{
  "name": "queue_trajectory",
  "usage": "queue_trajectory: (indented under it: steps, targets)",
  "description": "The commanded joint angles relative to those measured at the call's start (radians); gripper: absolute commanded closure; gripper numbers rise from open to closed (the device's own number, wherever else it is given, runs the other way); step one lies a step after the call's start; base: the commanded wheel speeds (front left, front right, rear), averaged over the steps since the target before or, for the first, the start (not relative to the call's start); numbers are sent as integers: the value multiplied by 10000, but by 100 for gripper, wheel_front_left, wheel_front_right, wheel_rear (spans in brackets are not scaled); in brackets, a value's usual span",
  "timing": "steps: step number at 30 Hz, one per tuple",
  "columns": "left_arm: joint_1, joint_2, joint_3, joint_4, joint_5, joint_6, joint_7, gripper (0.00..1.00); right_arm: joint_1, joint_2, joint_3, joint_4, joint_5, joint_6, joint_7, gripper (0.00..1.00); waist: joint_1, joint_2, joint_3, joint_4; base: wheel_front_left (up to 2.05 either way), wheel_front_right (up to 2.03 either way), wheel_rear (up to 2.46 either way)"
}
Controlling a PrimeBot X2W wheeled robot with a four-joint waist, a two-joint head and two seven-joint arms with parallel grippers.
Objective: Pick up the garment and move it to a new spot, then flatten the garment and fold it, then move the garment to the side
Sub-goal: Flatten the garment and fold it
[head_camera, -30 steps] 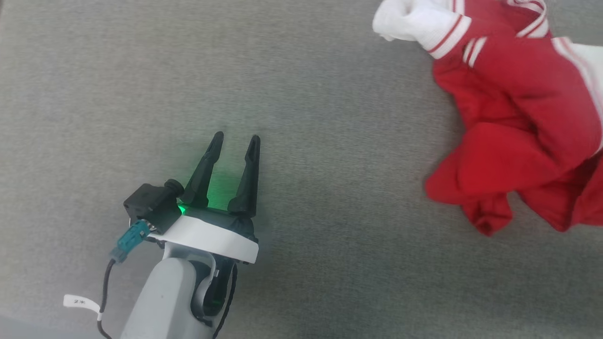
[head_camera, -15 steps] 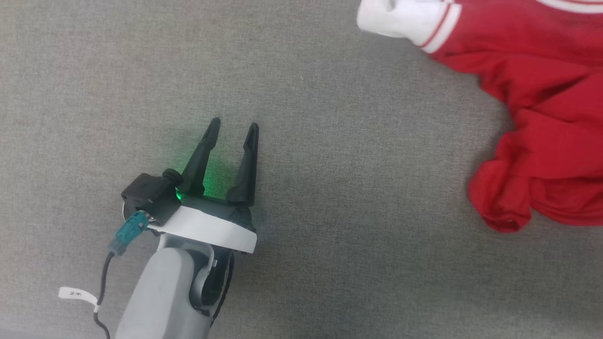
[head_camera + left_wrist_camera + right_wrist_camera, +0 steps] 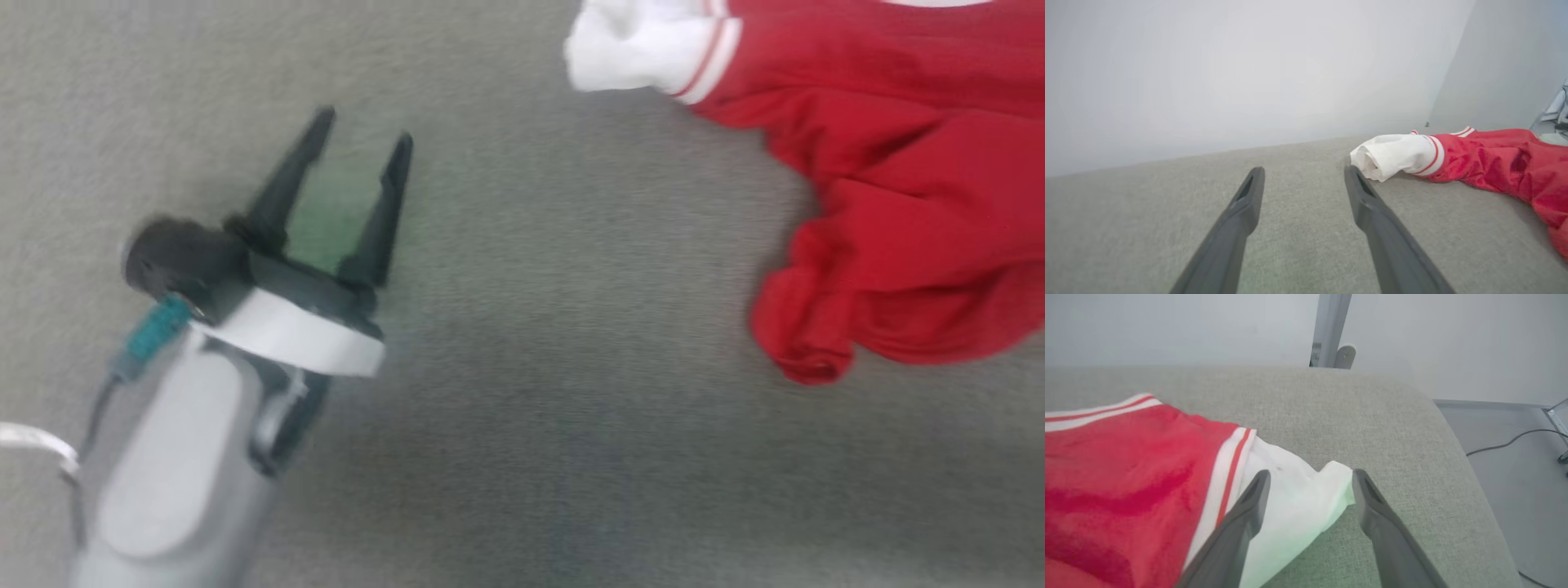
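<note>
The garment (image 3: 882,163) is laid crumpled on the grey fabric surface (image 3: 531,367), apart to the right of the released, empty left jaws. The right jaws, also released, are positioned over its white sleeve (image 3: 1298,498), hence nearer.

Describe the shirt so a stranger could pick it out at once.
Start at the wide grey cushion. On its right side lies a crumpled shirt. It is the one bright red thing there, with a white sleeve trimmed in red-and-white stripes.
</note>
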Motion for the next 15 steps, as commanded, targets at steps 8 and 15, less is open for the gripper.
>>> queue_trajectory:
  steps: [8, 15]
  targets:
    - [-2954, 2447, -1957, -237, -1772, -20, 1867, 0, 1494, 1215, 1658, -2246, 1252, -12, -3200, 0, 0, 0, -530, -2013, 0, 0, 0]
    - [-5649, 3417, -3834, 795, -4249, -21, 4893, 0, 2289, 2100, 2735, -3277, 1628, -9, -3970, 0, 0, 0, -246, -3142, 0, 0, 0]
